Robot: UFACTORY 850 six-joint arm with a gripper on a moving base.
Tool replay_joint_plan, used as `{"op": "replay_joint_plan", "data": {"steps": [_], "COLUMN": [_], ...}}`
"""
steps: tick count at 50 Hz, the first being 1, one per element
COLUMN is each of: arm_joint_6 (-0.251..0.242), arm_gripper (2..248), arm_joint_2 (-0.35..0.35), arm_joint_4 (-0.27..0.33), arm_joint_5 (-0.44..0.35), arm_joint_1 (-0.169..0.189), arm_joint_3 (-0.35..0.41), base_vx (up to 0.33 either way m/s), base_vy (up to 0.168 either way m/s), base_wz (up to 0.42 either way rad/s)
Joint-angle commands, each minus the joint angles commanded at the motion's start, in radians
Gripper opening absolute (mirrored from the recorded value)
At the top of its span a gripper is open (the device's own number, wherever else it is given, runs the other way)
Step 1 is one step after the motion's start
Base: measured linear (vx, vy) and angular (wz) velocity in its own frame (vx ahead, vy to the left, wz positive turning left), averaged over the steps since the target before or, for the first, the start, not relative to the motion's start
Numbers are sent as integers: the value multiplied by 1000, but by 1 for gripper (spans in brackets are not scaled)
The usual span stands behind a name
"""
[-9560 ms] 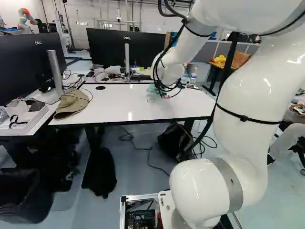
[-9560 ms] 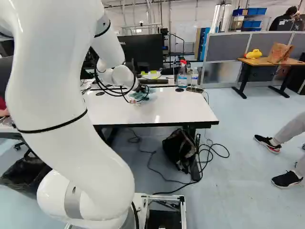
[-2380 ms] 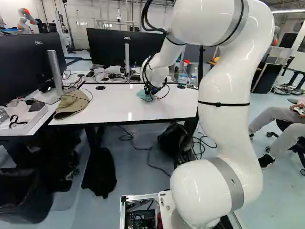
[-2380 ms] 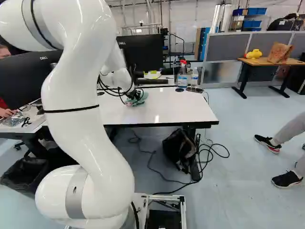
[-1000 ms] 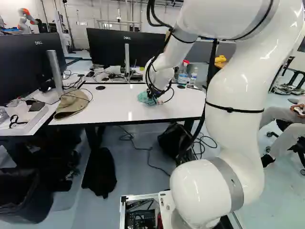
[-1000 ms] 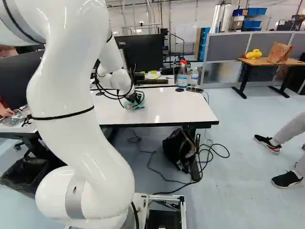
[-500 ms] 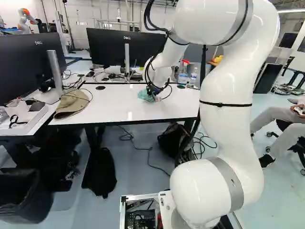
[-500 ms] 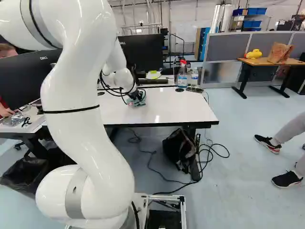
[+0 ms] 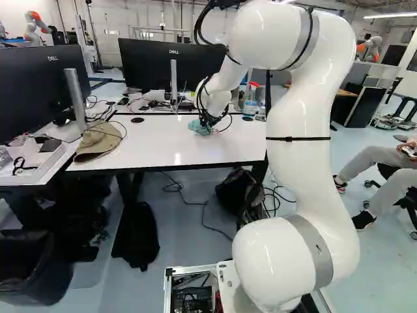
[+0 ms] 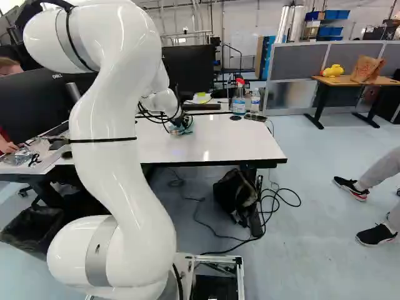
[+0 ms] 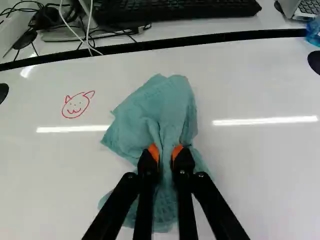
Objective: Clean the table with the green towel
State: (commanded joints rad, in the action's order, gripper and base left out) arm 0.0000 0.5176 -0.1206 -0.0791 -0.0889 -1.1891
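Note:
At the far half of the white table [image 9: 166,140], my gripper [image 9: 207,124] points down in the left base view, mostly hidden behind cables. In the wrist view the gripper [image 11: 166,155] is shut on the green towel [image 11: 165,107], its orange pads pinching a fold from both sides. The towel lies bunched on the tabletop and spreads ahead of and beneath the fingers. A small red drawing of a face with ears [image 11: 77,105] shows on the tabletop, ahead of the gripper and to one side of the towel, apart from it.
Behind the table edge stand a monitor [image 9: 146,65] and a keyboard [image 11: 175,7]. A spray bottle [image 10: 239,97] and another bottle [image 10: 255,100] stand near the far right corner. A tan cloth item [image 9: 99,141] lies at the table's left. Another robot [image 9: 36,27] stands far back.
Over the last seconds the arm has swung back and forth over the table, the towel moving with the gripper. Since half a second ago both have shifted slightly away from the base. The base has stayed put.

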Motion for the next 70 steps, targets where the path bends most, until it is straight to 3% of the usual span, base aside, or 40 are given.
{"op": "replay_joint_plan", "data": {"steps": [8, 22, 45, 70], "arm_joint_6": [0, 0, 0, 0], "arm_gripper": [47, 47, 47, 47], "arm_joint_2": [21, 2, -89, -199], "arm_joint_4": [0, 0, 0, 0], "arm_joint_5": [0, 0, 0, 0], "arm_joint_1": [-11, -44, -53, -38], "arm_joint_3": [-28, -3, 116, 256], "base_vx": [0, 0, 0, 0], "base_vy": [0, 0, 0, 0], "base_wz": [0, 0, 0, 0]}}
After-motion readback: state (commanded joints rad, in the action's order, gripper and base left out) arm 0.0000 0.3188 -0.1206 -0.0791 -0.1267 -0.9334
